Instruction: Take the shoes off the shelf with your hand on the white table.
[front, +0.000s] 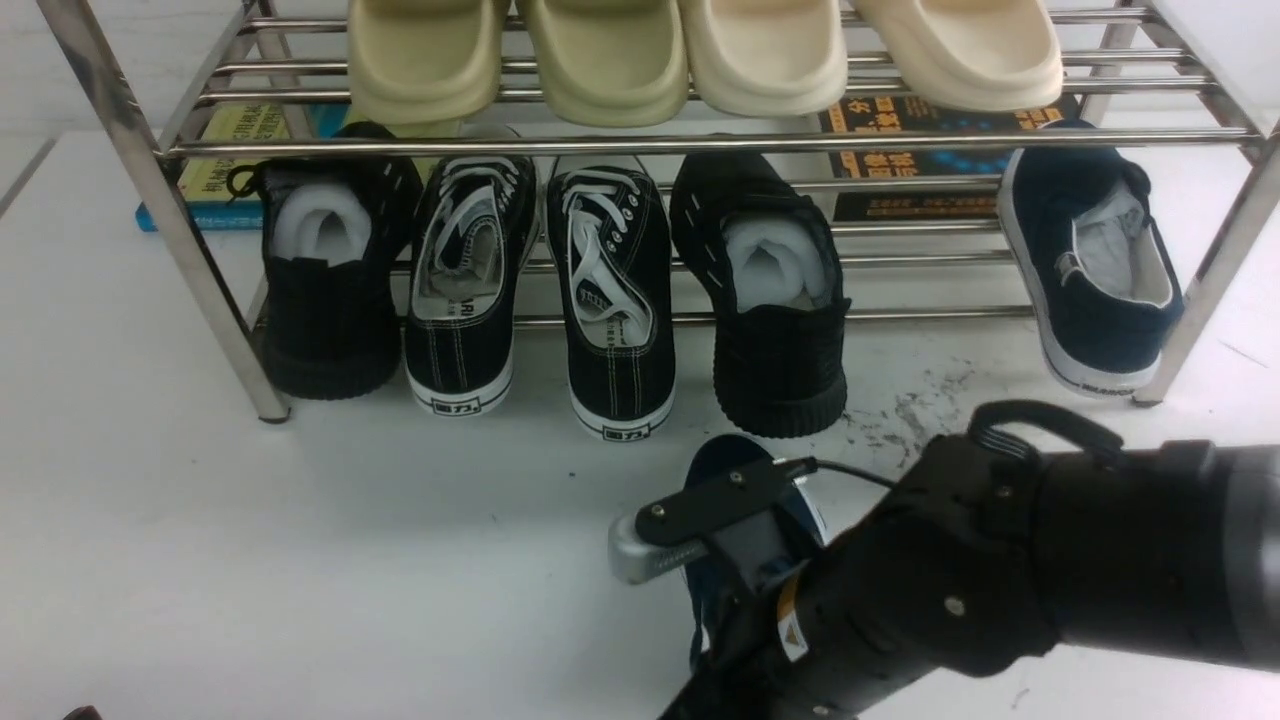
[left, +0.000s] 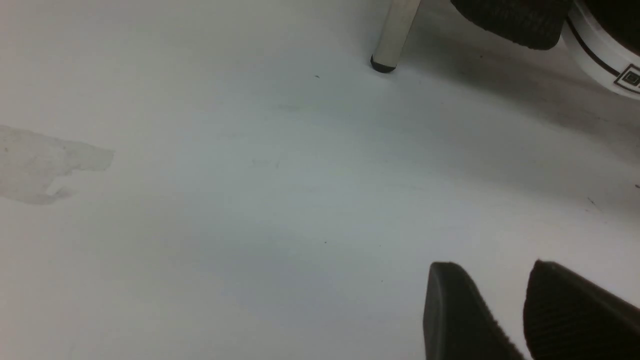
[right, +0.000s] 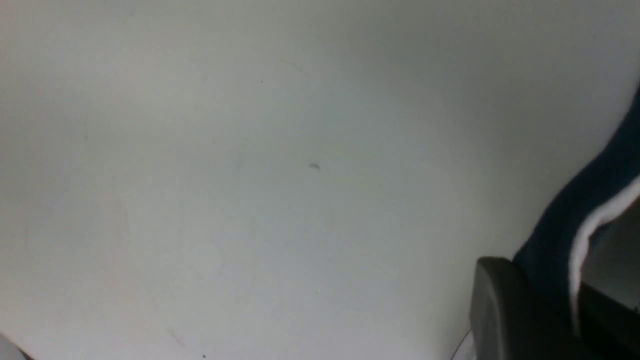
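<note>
Right wrist view: hand (right: 552, 295) around shoe (right: 575, 215)

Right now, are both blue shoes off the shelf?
No. One blue shoe sits on the shelf, bottom tier; the other shoe is off it, pinched by the right fingers.
</note>
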